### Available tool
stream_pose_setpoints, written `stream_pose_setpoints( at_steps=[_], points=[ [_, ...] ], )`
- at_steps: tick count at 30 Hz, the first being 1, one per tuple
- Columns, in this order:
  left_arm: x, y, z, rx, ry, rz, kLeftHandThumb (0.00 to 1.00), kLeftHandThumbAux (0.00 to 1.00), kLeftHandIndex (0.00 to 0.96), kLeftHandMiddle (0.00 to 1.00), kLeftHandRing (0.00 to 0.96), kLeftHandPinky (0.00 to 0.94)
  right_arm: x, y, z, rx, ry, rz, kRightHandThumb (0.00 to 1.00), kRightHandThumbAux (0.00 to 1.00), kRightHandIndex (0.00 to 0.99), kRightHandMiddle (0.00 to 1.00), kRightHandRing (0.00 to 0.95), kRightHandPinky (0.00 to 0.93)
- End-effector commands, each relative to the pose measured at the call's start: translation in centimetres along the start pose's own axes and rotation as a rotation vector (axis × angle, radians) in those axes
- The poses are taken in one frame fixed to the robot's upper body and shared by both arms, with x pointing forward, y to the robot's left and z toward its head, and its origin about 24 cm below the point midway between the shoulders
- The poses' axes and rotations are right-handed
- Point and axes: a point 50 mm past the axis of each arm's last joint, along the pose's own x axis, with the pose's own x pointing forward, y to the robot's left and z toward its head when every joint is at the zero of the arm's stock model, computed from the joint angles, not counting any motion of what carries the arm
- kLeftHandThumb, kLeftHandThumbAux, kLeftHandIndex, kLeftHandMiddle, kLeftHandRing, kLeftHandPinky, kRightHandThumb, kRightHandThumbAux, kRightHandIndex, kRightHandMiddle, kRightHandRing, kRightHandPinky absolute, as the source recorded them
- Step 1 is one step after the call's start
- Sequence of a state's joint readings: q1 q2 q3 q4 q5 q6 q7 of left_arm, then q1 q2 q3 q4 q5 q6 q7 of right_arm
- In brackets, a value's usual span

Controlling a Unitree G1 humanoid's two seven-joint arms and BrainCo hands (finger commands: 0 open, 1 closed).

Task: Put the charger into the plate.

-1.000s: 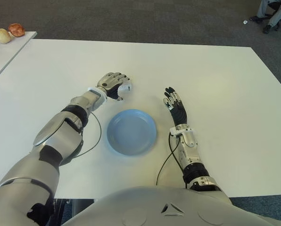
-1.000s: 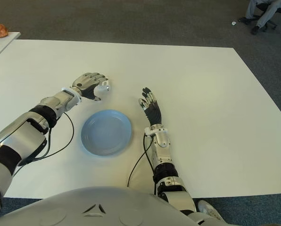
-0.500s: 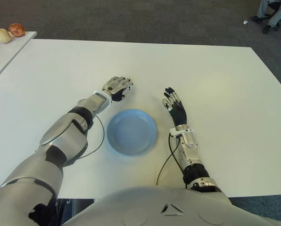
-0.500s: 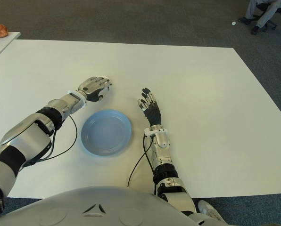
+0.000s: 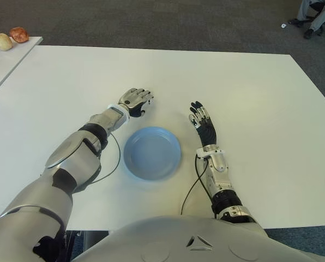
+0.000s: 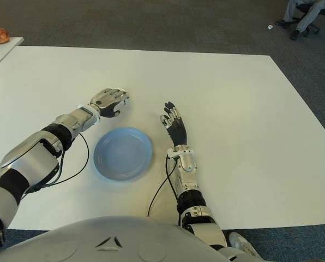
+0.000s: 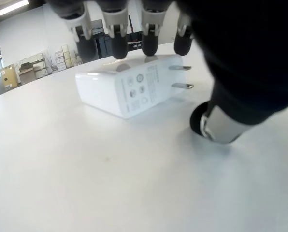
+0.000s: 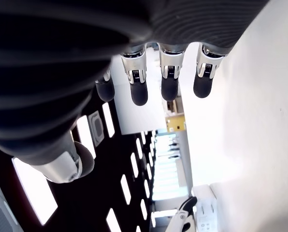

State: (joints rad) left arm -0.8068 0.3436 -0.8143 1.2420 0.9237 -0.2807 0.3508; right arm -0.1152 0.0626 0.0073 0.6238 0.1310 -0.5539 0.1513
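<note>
The white charger (image 7: 129,89) lies flat on the table with its two prongs pointing toward the thumb. My left hand (image 5: 136,100) is palm-down over it, just beyond the plate's far left rim. Its fingertips (image 7: 116,46) arch over the charger's far top edge, and the thumb (image 7: 216,128) stands on the table a little apart from the prongs. In the eye views the hand hides the charger. The blue plate (image 5: 151,153) sits empty between my arms. My right hand (image 5: 202,123) shows right of the plate with fingers (image 8: 136,89) stretched out, holding nothing.
The white table (image 5: 250,109) stretches wide to the right and back. A second table at the far left carries small round items (image 5: 11,37). Thin black cables (image 5: 112,164) loop beside each forearm. A seated person's legs (image 5: 314,16) show at the far right.
Between one second and half a second ago my left hand sank toward the table and flattened over the charger, which showed white at the fingertips before. Nothing has moved since.
</note>
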Motion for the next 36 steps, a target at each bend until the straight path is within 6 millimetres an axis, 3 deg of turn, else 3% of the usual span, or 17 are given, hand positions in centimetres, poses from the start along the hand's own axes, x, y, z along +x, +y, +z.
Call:
stream_pose_setpoints(
  at_steps=[1,20,26,36],
  points=[
    [-1.4,-2.4,-0.9,0.005,0.017,-0.115,0.0,0.597,0.0,0.025,0.031,0.068,-1.5,1.3,-1.9,0.08,0.081,-0.035,0.0,0.601,0.078,0.122,0.07,0.037],
    [-3.2,-3.8,-2.2,-0.133,0.041,-0.158,0.0,0.565,0.0,0.024,0.026,0.062,-1.5,0.8,-1.6,0.088,0.084,-0.053,0.0,0.624,0.086,0.119,0.069,0.059],
    [-4.8,-4.3,-3.3,-0.22,0.015,-0.161,0.0,0.584,0.0,0.021,0.025,0.072,-1.5,0.7,-1.5,0.087,0.082,-0.054,0.0,0.626,0.091,0.125,0.074,0.062],
    [-7.3,-2.8,-5.1,-0.298,-0.076,-0.19,0.011,0.653,0.0,0.021,0.034,0.091,-1.6,0.6,-1.5,0.079,0.09,-0.057,0.0,0.618,0.089,0.127,0.076,0.058]
  ],
)
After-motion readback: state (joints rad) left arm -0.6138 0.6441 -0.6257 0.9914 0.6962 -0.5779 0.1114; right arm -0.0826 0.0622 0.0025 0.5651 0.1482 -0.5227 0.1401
